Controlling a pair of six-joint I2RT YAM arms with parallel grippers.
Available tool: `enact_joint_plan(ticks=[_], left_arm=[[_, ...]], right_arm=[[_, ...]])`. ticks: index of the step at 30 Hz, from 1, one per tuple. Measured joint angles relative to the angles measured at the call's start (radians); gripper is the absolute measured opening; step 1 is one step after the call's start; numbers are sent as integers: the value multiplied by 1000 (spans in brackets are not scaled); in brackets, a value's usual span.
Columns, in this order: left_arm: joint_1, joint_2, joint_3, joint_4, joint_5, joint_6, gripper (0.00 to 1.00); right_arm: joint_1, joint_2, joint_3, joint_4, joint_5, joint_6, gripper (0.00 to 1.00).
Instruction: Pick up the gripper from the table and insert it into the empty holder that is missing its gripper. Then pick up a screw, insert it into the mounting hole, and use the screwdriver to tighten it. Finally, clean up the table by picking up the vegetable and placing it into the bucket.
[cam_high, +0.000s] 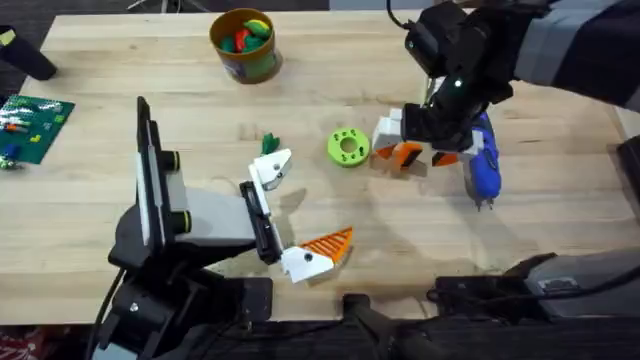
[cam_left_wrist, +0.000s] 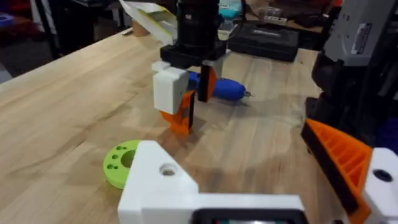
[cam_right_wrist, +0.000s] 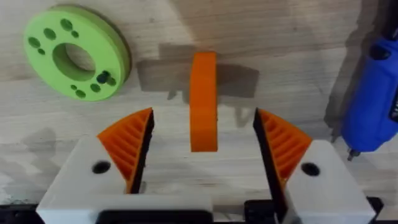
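The loose orange gripper (cam_right_wrist: 203, 99) lies on the table between the spread fingers of my right gripper (cam_right_wrist: 203, 118), touching neither pad; that gripper (cam_high: 410, 152) is open. Beside it on the right lies the blue screwdriver (cam_high: 483, 165) (cam_right_wrist: 373, 93). My left gripper (cam_high: 295, 210) is open near the table's middle. One of its brackets carries an orange finger (cam_left_wrist: 339, 158). The other is a bare white holder (cam_high: 272, 168) with the mounting hole (cam_left_wrist: 168, 168) in its face. A small green vegetable (cam_high: 268, 145) lies by that holder. The yellow-orange bucket (cam_high: 243, 42) stands at the back.
A lime-green disc (cam_high: 347, 147) with holes lies between the two grippers, and a small dark thing (cam_right_wrist: 102, 78) sits in one hole. A green circuit board (cam_high: 35, 125) lies at the left edge. The bucket holds red and green pieces.
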Motion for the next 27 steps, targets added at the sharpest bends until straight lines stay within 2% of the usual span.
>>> enact_joint_plan(ticks=[12, 18, 25, 27], left_arm=[[0, 0, 0, -2, 24, 0, 986], [0, 0, 0, -2, 26, 0, 986], [0, 0, 0, -2, 26, 0, 986], [0, 0, 0, -2, 26, 0, 986]], right_arm=[[0, 0, 0, 11, 0, 0, 900], [0, 0, 0, 11, 0, -3, 779], [0, 0, 0, 14, 0, -26, 569], [0, 0, 0, 15, 5, -30, 549]])
